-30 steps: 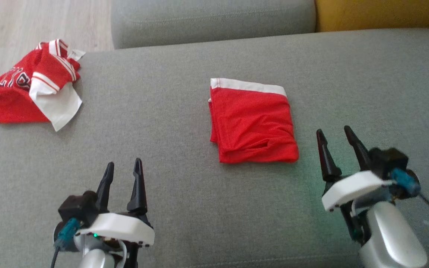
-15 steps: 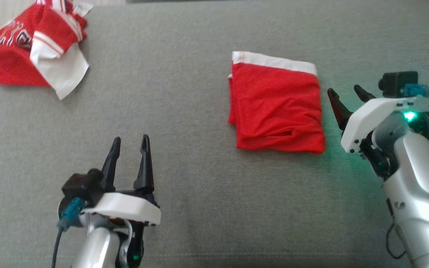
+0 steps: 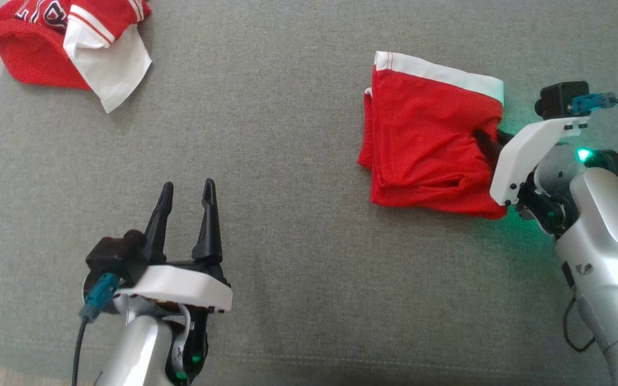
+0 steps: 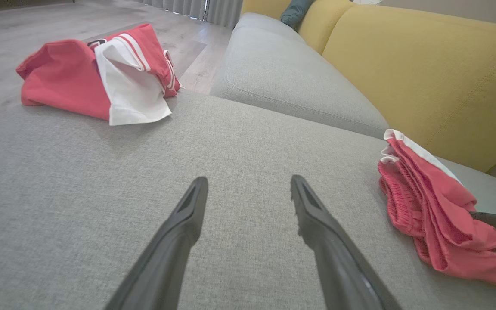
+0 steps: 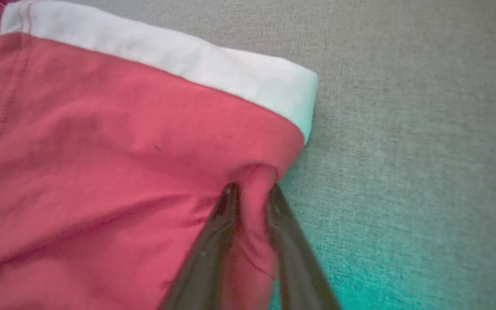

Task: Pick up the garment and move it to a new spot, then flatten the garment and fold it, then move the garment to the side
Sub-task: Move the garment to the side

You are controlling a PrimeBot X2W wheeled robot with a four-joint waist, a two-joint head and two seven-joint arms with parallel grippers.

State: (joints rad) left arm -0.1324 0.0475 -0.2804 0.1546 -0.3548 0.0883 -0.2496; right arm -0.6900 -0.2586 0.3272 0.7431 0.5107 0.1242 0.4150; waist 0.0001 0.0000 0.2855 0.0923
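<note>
Garment (image 3: 427, 145), folded, red with white band: right edge bunched between right gripper (image 5: 252, 189) fingers, jaws close together, pinching cloth. Lies right of centre on grey cushion (image 3: 287, 161). Step likely: move aside. Next needs grip through all layers, then slide without unfolding. Right arm low, reaching in from right. Left gripper (image 3: 186, 185) spread, idle, well apart.

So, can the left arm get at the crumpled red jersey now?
Probably yes: bare cushion lies between the open left tool and the jersey; it may need a long stretch.
</note>
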